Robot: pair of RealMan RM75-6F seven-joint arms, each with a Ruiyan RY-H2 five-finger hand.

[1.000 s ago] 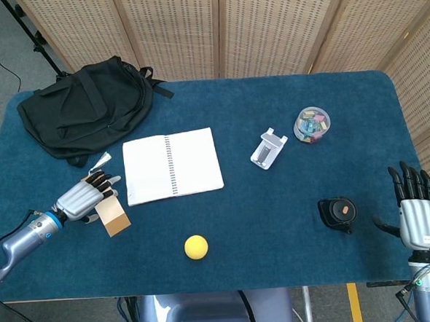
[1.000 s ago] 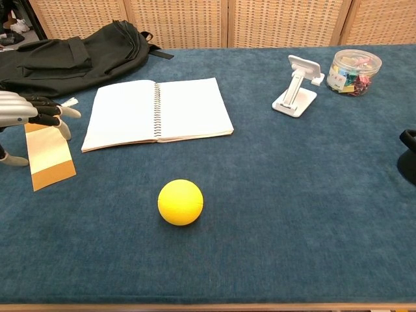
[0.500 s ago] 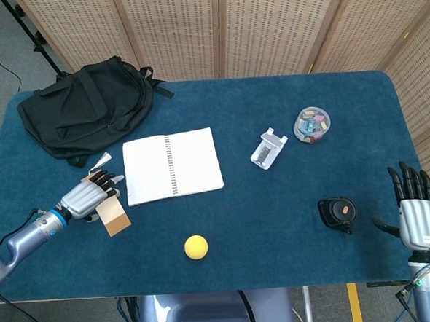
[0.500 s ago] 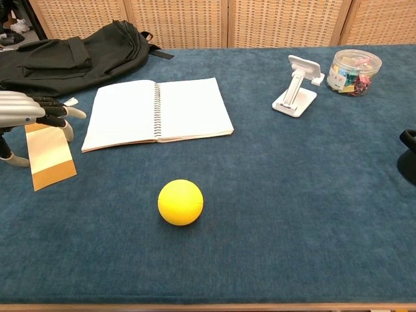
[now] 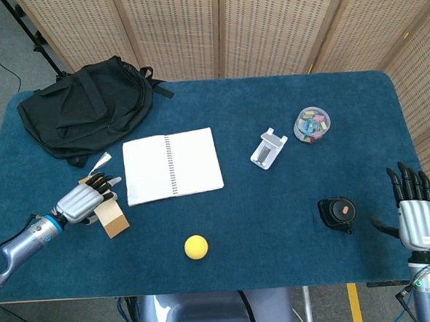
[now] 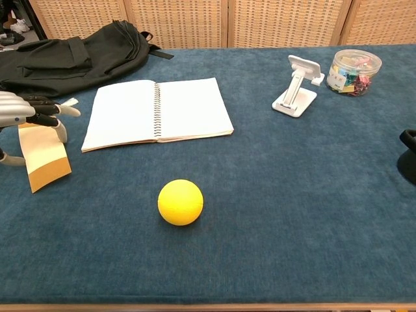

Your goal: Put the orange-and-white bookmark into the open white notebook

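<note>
Chest view, bookmark: orange-and-white bookmark (image 6: 41, 157) sits just left of the notebook. Its top end is under your left hand; the orange end still lies on the cloth.
Left hand: left hand (image 5: 86, 199) is on the bookmark's upper end, fingers curled over it toward the notebook. I can't tell whether that's a real pinch or just fingertips resting on the card.
Risk, grip: if it's only resting contact, the card slips out as soon as you lift or swing. It's thin and stiff, and the blue felt tabletop (image 5: 276, 208) gives no edge to get under.
Risk, tassel: a pale tassel (image 5: 102, 163) trails near the backpack (image 5: 87, 103). It could snag on a strap or drag the card crooked.
Notebook: open white spiral notebook (image 5: 172, 165) lies flat just right of the hand, pages up. If you come in low, your fingers can shove it or flip the left page.
Risk, placement: release too close to the near edge and the bookmark slides off the page onto the table.
Yellow ball: yellow ball (image 6: 180, 202) is in front of the notebook, off your path. A wide elbow swing could set it rolling.
Right hand: right hand (image 5: 415, 211) is fingers-apart and empty at the far right, near the black device (image 5: 337, 212). Leave it parked.
Others: phone stand (image 5: 267, 149) and clip jar (image 5: 312, 124) are well apart from the work.
</note>
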